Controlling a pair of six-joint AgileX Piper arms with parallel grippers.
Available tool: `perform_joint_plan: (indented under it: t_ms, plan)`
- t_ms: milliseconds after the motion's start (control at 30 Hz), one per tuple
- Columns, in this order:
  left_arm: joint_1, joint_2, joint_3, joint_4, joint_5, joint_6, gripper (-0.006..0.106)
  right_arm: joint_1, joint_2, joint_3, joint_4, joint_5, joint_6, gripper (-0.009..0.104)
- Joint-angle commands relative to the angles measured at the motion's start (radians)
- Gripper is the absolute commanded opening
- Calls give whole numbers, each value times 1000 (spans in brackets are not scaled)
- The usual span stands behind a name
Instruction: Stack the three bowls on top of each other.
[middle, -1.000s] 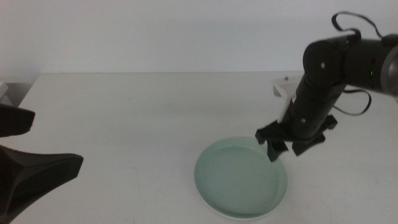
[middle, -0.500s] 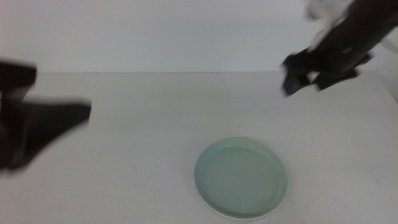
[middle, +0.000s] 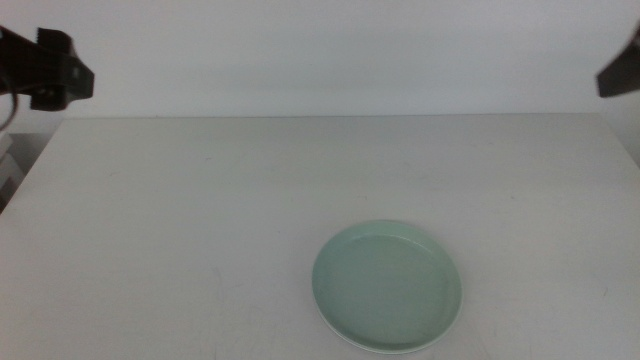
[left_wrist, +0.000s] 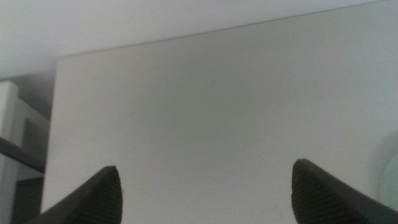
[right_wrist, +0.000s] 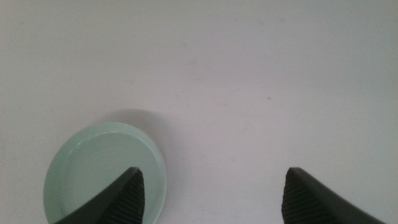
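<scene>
A pale mint green bowl (middle: 388, 286) lies on the white table, right of centre near the front edge. A thin pale rim (middle: 338, 333) shows under its near edge; I cannot tell what lies beneath it. No other bowl shows apart from this. My right gripper (right_wrist: 212, 171) hangs open and empty high over the table, with the green bowl (right_wrist: 102, 171) below and to one side. My left gripper (left_wrist: 206, 167) is also open and empty, high over the table's left part, and the bowl's edge (left_wrist: 393, 179) just shows. In the middle view only dark parts of the left arm (middle: 45, 65) and right arm (middle: 620, 72) show in the top corners.
The white table (middle: 200, 200) runs back to a plain pale wall. Its left edge (left_wrist: 55, 124) shows in the left wrist view, with a white frame (left_wrist: 9, 124) and dark floor beyond it.
The right gripper has left the green bowl's far right rim and risen to the top right corner. The left arm has moved level from the lower left to the top left corner. The bowl has stayed put.
</scene>
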Motion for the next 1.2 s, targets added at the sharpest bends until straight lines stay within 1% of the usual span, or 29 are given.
perform_joint_plan:
  t_ms: [0,67,233,367,500,633,733,833,1167]
  plan:
    - [65,-35,-22,-142,-59,76,105,-15,-108,44,23,-86,-22,56]
    - [95,-69,7,-200,-104,118,105,-15,-189,121,23,-136,-39,56]
    - [100,-217,181,-271,-244,173,105,-15,-395,333,20,-271,-85,56]
    - [100,-336,325,-284,-306,177,105,-15,-575,489,18,-402,-126,56]
    - [100,-442,431,-284,-347,181,105,-15,-709,607,14,-472,-150,56]
    - [100,-525,491,-283,-429,182,105,-15,-793,667,16,-539,-150,56]
    - [100,-555,503,-283,-484,184,105,-15,-813,676,10,-559,-150,56]
    - [100,-566,503,-284,-466,178,105,-15,-812,676,20,-533,-140,56]
    - [100,-566,516,-283,-446,176,105,-15,-813,691,14,-527,-142,56]
